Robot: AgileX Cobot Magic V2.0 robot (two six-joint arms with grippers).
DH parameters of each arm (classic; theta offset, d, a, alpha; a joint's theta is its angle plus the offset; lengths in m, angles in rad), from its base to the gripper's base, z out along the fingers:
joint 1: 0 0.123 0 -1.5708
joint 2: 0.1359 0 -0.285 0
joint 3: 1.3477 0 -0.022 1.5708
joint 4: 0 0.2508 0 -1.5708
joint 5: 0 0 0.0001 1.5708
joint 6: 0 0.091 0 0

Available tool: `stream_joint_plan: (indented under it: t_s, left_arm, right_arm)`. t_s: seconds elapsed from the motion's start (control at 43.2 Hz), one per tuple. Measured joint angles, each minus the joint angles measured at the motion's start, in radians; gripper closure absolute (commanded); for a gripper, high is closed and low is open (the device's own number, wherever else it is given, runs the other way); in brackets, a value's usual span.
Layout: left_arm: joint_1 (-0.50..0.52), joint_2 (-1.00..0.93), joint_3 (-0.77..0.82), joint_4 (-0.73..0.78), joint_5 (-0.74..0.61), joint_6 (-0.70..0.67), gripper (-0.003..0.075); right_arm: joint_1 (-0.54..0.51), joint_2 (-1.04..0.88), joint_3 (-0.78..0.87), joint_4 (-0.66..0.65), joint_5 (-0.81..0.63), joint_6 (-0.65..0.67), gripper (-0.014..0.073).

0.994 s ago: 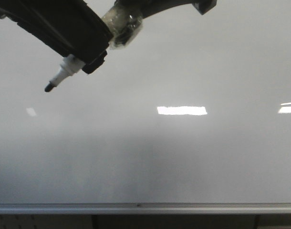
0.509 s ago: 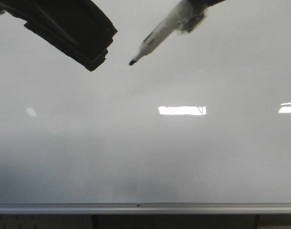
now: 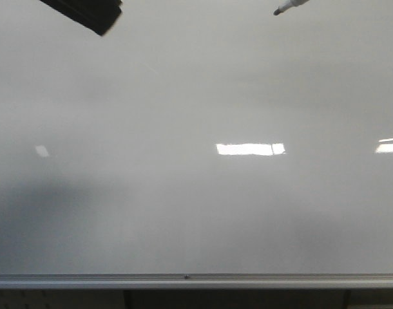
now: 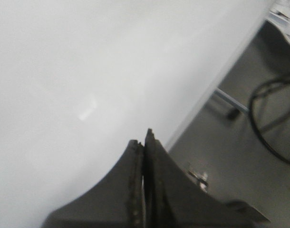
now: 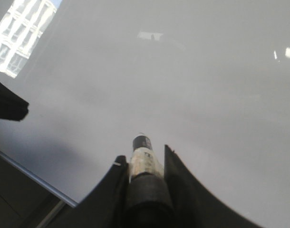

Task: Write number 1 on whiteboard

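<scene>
Large glossy pale grey-white whiteboard (image 3: 196, 212), unmarked; right hand (image 5: 144, 164) clamped on white black-tipped marker (image 3: 288, 7) above it; left hand (image 4: 143, 147) together, empty; approach step, next lowering tip onto board.

In the front view only the marker (image 3: 288, 7) tip shows, its barrel cut off at the top edge. The left tool (image 3: 87, 13) is cropped there too. The number 1 (image 3: 272, 149) is too faint to read.

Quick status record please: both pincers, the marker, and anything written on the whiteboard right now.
left pincer: shut, holding nothing
right pincer: shut on the marker
marker: uncapped, dark tip showing at the top right of the front view
whiteboard: glossy, silver edge strip along the near side
writing: one faint thin dark stroke across a bright reflection, too small to read
</scene>
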Motion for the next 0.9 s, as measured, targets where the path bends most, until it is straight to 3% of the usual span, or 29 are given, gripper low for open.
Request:
stream_joint_plan:
  t_s: [0.254,0.439,0.786,0.902]
  left_arm:
    - [0.000,-0.277,0.281,0.268,-0.259,-0.369,0.0740]
    - [0.032,-0.472,0.508,0.290,-0.394,-0.454,0.0741]
    - [0.399,-0.722,0.648,0.292,-0.398,-0.468,0.0741]
    - [0.461,-0.743,0.648,0.292,-0.389,-0.468,0.0741]
  right_arm:
    - [0.000,0.002,0.001,0.007,-0.106,0.000,0.0702]
    - [-0.002,0.049,-0.002,0.010,-0.136,0.000,0.0702]
    - [-0.002,0.217,-0.091,0.012,-0.149,0.002,0.0702]
    - [-0.002,0.268,-0.120,0.012,-0.150,0.002,0.0702]
